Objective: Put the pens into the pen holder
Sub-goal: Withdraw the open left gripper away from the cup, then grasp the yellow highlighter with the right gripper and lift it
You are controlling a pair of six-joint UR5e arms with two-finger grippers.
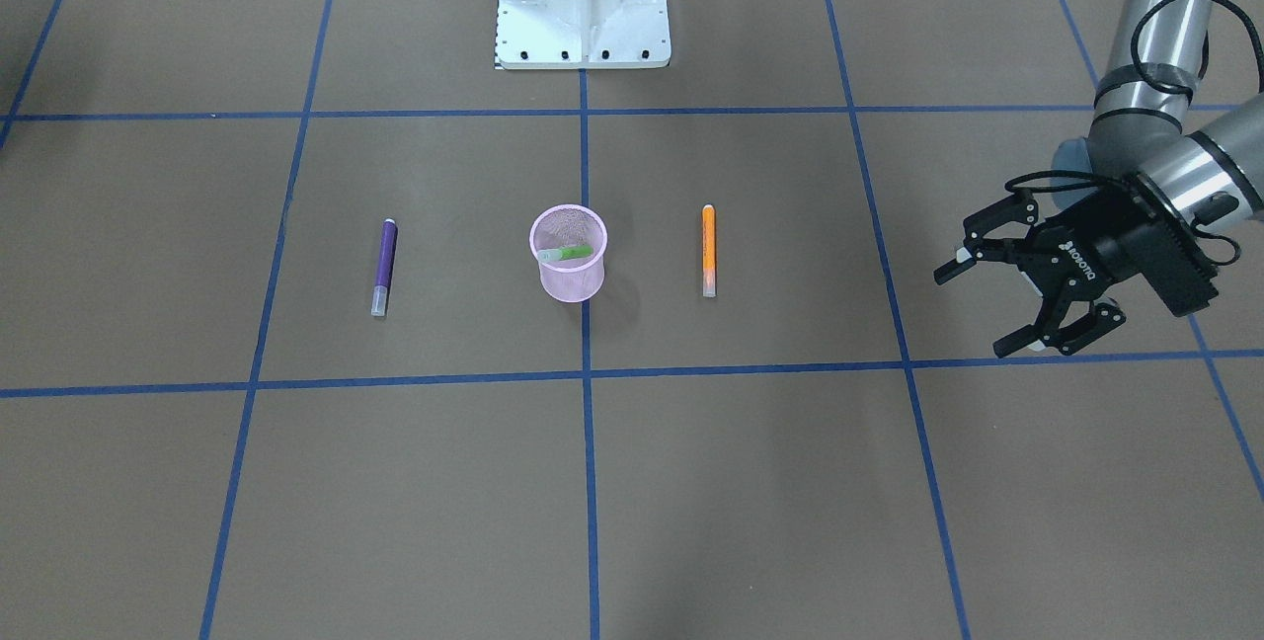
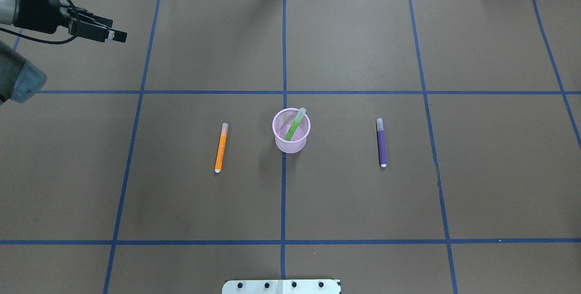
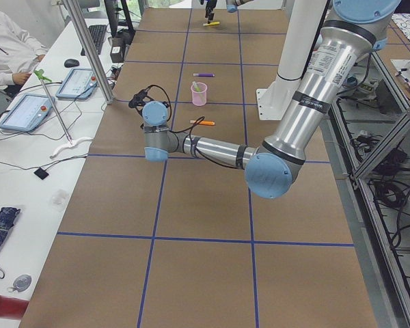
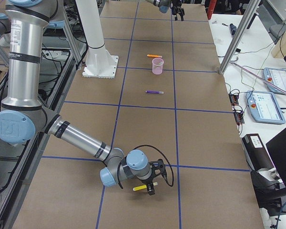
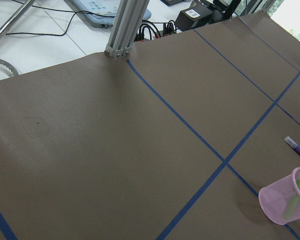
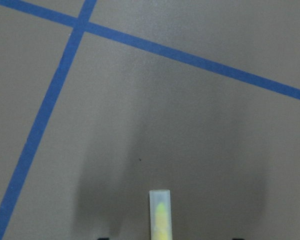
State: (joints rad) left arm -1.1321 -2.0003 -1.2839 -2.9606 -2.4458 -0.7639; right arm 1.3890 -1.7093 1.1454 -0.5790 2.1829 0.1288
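The pink mesh pen holder [image 1: 570, 277] stands upright at the table's middle with the light green pen [image 2: 294, 126] leaning inside it. The orange pen [image 2: 220, 149] lies flat to its left in the overhead view and the purple pen [image 2: 381, 144] to its right. My left gripper [image 1: 973, 312] is open and empty, in the air well beyond the orange pen. My right gripper [image 4: 150, 189] is far off at the table's right end, low over a yellow pen [image 6: 160, 215]. Its fingertips [image 6: 103, 238] barely show, wide apart on either side of that pen.
The robot's white base plate [image 1: 583, 28] sits at the table's edge behind the holder. Blue tape lines [image 2: 283, 194] grid the brown table. An aluminium post [image 5: 125, 30] stands at the far edge. Operators' tablets [image 3: 31, 109] lie on a side bench.
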